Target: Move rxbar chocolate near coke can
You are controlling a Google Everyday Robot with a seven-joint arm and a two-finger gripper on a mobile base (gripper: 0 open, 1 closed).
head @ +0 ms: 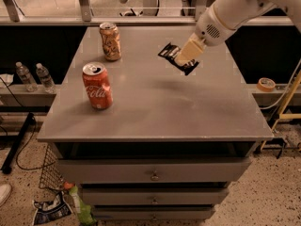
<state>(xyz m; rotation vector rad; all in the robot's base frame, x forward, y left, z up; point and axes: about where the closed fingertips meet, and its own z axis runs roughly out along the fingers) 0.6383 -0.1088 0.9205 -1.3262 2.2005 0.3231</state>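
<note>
Two cans, one wrapped bar and one gripper are on record at a grey table (155, 112).

Item 1: gripper (185, 58). It has pale tan fingers (190, 48) at the end of a white arm (235, 8) that comes in from the upper right. It hangs over the far right part of the table top, with the fingers pointing down and to the left. They are pinched tight onto the rxbar chocolate (167, 51).

Item 2: rxbar chocolate. Black wrapper with pale print, held tilted in the gripper. Its left end sticks out past the fingers and a dark corner shows at the lower right. It is off the surface, and a soft shadow lies on the table below it.

Item 3: coke can (97, 86). Red with white script and a silver top. It stands upright on the near left part of the table, well apart from the bar.

Item 4: orange-tan can (110, 41). Patterned and upright, at the far left of the table. It stands behind the coke can, near it but not touching.

Item 5: table. Flat grey top over stacked drawers (154, 176) with small round knobs.

Surroundings:
- Two clear plastic bottles (23, 75) stand on a low ledge to the left.
- A roll of tape (266, 84) lies on the ledge to the right.
- A wire basket (49, 171) sits under the table's left side.
- Crumpled wrappers (51, 210) lie on the speckled floor at the lower left.
</note>
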